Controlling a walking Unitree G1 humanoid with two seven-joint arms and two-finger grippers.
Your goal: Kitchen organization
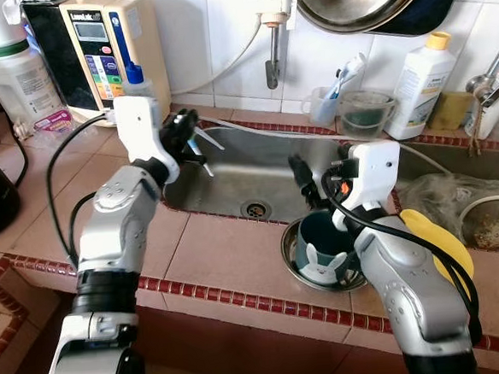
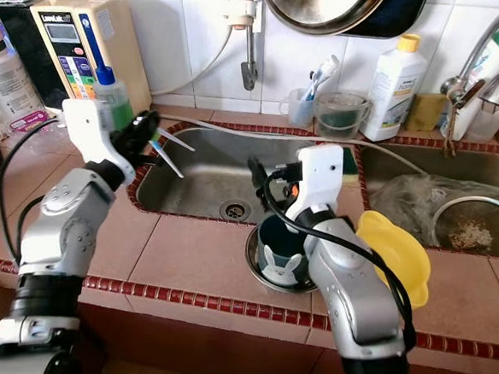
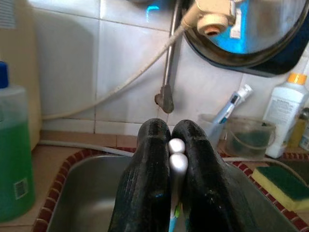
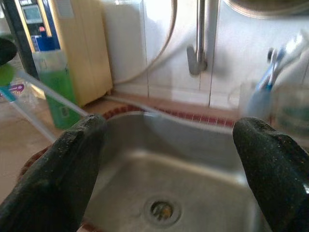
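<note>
My left gripper [image 1: 181, 127] hovers over the left rim of the steel sink [image 1: 249, 174], shut on two toothbrushes [image 2: 170, 150] whose pale handles slant down over the basin. The coloured parts are pinched between its fingers. A clear cup [image 1: 323, 105] with another toothbrush stands on the ledge behind the sink. My right gripper [image 1: 309, 187] is open above the sink's near right corner, its fingers [image 4: 270, 169] spread wide with nothing between them. Just below it a metal bowl [image 1: 290, 254] holds a teal cup [image 1: 322, 242].
A green soap bottle [image 2: 113, 94] and a beige water purifier [image 1: 102, 43] stand at the back left. A glass jar [image 1: 366, 115] and a white bottle [image 1: 418, 85] sit on the back ledge. A strainer [image 2: 475, 227] lies in the right basin. A yellow object [image 1: 437, 242] lies beside my right arm.
</note>
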